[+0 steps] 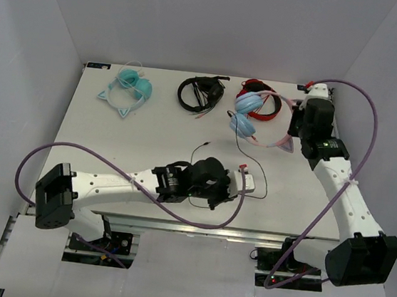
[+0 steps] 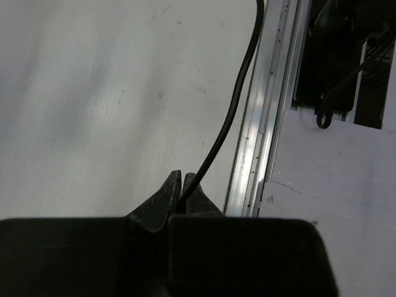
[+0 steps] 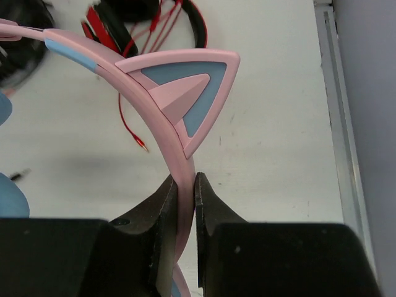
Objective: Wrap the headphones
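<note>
The headphones (image 1: 246,115) hang in the air over the back right of the table, with light blue ear cups and a pink headband (image 1: 277,140) with cat ears. My right gripper (image 1: 295,135) is shut on the headband; in the right wrist view the jaws (image 3: 185,183) pinch the pink band just below a cat ear (image 3: 192,94). The thin dark cable (image 1: 253,157) runs from the cups toward the front. My left gripper (image 1: 245,182) is shut on it near the table's front edge; in the left wrist view the cable (image 2: 236,104) rises out of the closed jaws (image 2: 184,185).
Red headphones (image 1: 266,107) lie right behind the blue-and-pink pair, with their red cable and plug (image 3: 132,127) near the headband. Black headphones (image 1: 200,92) sit at the back middle and all-teal cat-ear headphones (image 1: 129,88) at the back left. The table's metal edge rail (image 2: 260,142) is close beside the left gripper.
</note>
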### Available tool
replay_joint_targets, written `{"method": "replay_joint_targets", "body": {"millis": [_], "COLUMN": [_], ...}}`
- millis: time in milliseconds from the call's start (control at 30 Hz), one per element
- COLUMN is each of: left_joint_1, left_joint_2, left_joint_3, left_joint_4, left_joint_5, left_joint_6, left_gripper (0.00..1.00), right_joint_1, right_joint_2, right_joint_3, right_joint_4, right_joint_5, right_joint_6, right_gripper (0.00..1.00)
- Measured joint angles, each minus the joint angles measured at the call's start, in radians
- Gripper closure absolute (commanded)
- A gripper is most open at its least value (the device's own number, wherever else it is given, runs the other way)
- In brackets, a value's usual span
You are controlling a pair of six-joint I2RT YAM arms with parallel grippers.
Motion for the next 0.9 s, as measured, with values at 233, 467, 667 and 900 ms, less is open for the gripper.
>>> {"method": "replay_joint_targets", "body": {"millis": [233, 467, 667, 900], "left_joint_1": [-0.061, -0.001, 0.134, 0.173], "left_joint_2": [0.072, 0.026, 0.012, -0.061], "left_joint_3": [0.414, 0.531, 0.52, 0.464], "left_joint_4": [-0.393, -0.537, -0.549, -0.525], "left_joint_5": [-0.169, -0.275, -0.268, -0.216], "left_joint_6": [0.069, 0.147, 0.163, 0.164], "left_gripper": [1.0, 1.0, 1.0, 1.0], "right_joint_1": [0.081, 0.08, 0.081, 0.081], "right_joint_2": [-0.004, -0.156, -0.22, -0.242], "right_joint_3": [-0.169, -0.196, -0.199, -0.201], "right_joint_4": [0.003, -0.045, -0.066, -0.061], "right_joint_5": [-0.081, -0.417, -0.618, -0.637], "right_joint_6": [-0.317, -0.531, -0.581, -0.541], "right_gripper": [0.92, 0.92, 0.92, 0.92]}}
